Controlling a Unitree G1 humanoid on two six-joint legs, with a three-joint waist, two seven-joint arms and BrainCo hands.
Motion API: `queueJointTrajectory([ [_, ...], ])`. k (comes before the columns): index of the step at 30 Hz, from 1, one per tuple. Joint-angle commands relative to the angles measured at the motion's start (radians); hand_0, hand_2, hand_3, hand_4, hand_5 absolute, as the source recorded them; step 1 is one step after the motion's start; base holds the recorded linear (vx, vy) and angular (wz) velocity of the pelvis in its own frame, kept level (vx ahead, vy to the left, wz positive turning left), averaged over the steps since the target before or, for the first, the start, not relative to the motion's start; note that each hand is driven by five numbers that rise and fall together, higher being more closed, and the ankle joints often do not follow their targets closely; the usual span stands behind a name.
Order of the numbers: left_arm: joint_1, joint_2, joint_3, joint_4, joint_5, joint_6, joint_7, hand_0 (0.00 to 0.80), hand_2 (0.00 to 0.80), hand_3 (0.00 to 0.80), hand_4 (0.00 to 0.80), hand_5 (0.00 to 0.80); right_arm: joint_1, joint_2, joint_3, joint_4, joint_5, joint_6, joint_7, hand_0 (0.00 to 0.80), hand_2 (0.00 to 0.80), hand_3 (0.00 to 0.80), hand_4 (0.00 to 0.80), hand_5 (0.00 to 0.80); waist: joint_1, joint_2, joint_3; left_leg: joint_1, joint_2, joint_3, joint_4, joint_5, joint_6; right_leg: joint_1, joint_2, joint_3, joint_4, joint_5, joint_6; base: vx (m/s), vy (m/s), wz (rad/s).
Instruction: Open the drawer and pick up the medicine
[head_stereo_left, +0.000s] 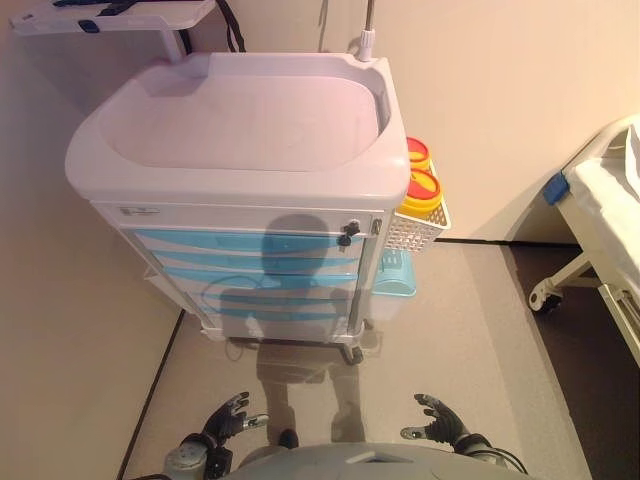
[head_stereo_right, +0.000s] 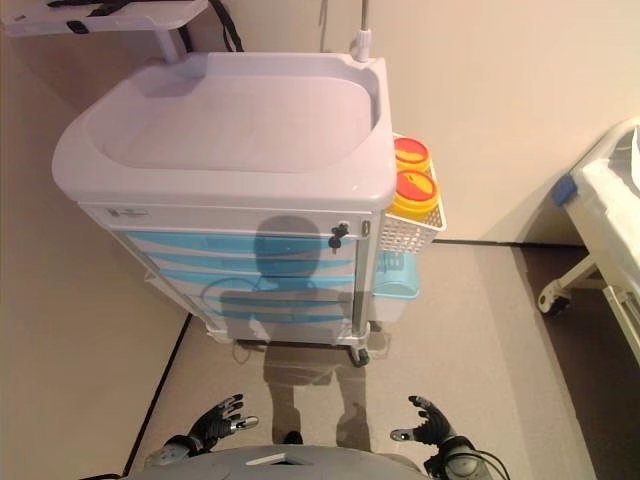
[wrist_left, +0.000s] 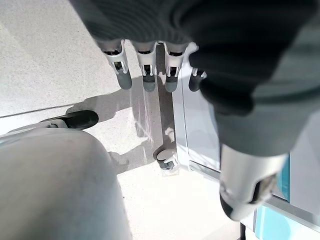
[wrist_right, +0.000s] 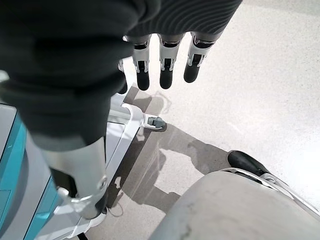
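task not begun: cart (head_stereo_left: 240, 130) drawers (head_stereo_left: 250, 245) all closed, medicine not visible (presumably inside). left hand (head_stereo_left: 228, 418) and right hand (head_stereo_left: 436, 420) hang low, fingers relaxed, empty, well short of cart.

Warm bright light from behind, shadow on cart (head_stereo_left: 250, 180) drawers, floor (head_stereo_left: 470, 330), wrist views blurred close-up

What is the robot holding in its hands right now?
Nothing. The left hand and the right hand both hang open and empty above the floor, well short of the cart. Its blue drawers are all shut.
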Motion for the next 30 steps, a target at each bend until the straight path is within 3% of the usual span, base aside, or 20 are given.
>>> queueJointTrajectory([
  [1, -0.068, -0.015, 0.009, 0.051, -0.019, -0.021, -0.017, 0.0, 0.0, 0.0, 0.0, 0.0, -0.063, -0.018, 0.019, 0.007, -0.005, -0.04, -0.003, 0.0, 0.0, 0.0, 0.0, 0.0, 0.002, -0.008, 0.028, 0.041, -0.08, 0.049, 0.002, -0.149, 0.064, -0.062, -0.029, -0.008, 0.019, 0.054, 0.088, 0.0, 0.0, 0.0],
  [18, -0.049, -0.021, 0.078, 0.066, -0.132, -0.004, -0.033, 0.0, 0.0, 0.0, 0.0, 0.0, -0.048, -0.015, -0.007, 0.027, -0.01, -0.043, -0.007, 0.0, 0.0, 0.0, 0.0, 0.0, 0.001, -0.015, 0.034, 0.038, -0.079, 0.061, 0.012, -0.153, 0.066, -0.068, -0.029, 0.0, 0.029, 0.053, 0.088, 0.032, 0.012, -0.02],
  [24, -0.053, -0.01, 0.124, 0.059, -0.243, -0.033, -0.037, 0.0, 0.0, 0.0, 0.0, 0.0, -0.04, -0.024, -0.018, 0.019, -0.01, -0.047, -0.001, 0.0, 0.0, 0.0, 0.0, 0.0, -0.006, -0.021, 0.059, 0.021, -0.08, 0.074, 0.037, -0.163, 0.075, -0.094, -0.033, 0.012, 0.052, 0.05, 0.086, 0.061, 0.048, -0.08],
  [30, -0.15, 0.009, 0.17, -0.024, -0.531, -0.052, -0.118, 0.0, 0.0, 0.0, 0.0, 0.0, -0.089, -0.05, -0.011, -0.027, 0.069, -0.055, 0.002, 0.0, 0.0, 0.0, 0.0, 0.0, -0.021, -0.027, 0.148, -0.103, -0.081, 0.107, 0.152, -0.186, 0.098, -0.237, -0.051, 0.041, 0.153, 0.047, 0.074, -0.087, 0.071, -0.18],
])
